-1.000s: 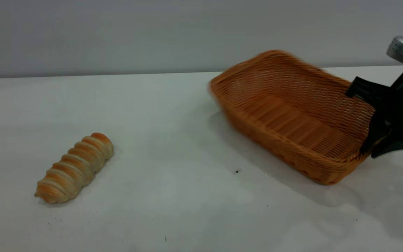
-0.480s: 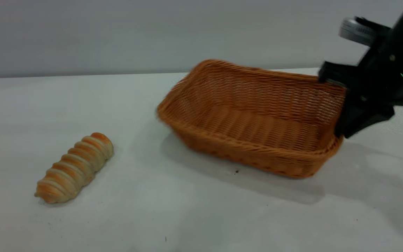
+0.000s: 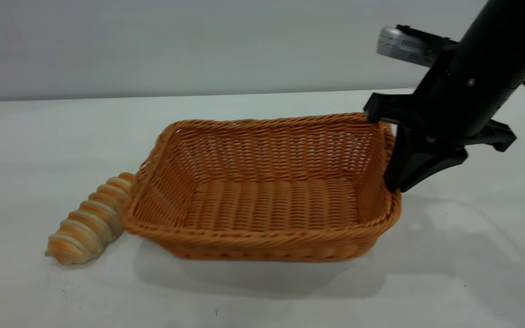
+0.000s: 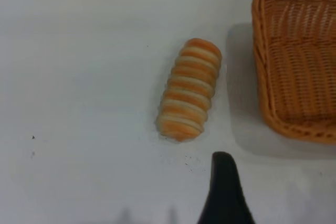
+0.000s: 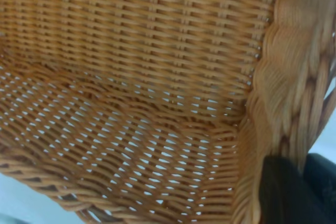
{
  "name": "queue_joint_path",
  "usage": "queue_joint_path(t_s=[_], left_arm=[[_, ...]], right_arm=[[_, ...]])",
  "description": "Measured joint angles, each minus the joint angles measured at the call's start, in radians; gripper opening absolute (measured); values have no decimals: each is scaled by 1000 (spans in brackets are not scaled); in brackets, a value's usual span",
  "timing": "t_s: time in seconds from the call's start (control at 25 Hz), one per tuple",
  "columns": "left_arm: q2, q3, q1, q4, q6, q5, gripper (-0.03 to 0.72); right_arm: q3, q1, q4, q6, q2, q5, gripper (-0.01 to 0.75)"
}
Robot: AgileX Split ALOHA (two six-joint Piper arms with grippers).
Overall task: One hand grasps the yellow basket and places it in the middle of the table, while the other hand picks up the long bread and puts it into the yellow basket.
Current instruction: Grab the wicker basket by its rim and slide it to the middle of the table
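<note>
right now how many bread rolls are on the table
1. The long bread lies on the table left of the yellow basket, whose left edge hides its far tip. The basket holds none.

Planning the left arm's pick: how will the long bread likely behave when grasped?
The long bread looks soft, so a hard squeeze may dent it. Its rounded, ridged body lies flat on the table, so it might roll sideways if nudged. It probably lifts easily, being small.

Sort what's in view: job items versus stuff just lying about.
Job:
basket, held at its rim by the right gripper
bread
left gripper, one finger showing near the bread

Lying about:
table, with only tiny dark specks
</note>
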Motion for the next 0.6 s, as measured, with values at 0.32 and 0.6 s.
queue_joint_path(t_s=[0.32,0.6], left_arm=[[0,0,0,-1,0,0,575],[0,0,0,-3,0,-21,575]], right_arm=[[0,11,-2,-55,0,-19,267],[0,11,-91,-58,0,-39,671]])
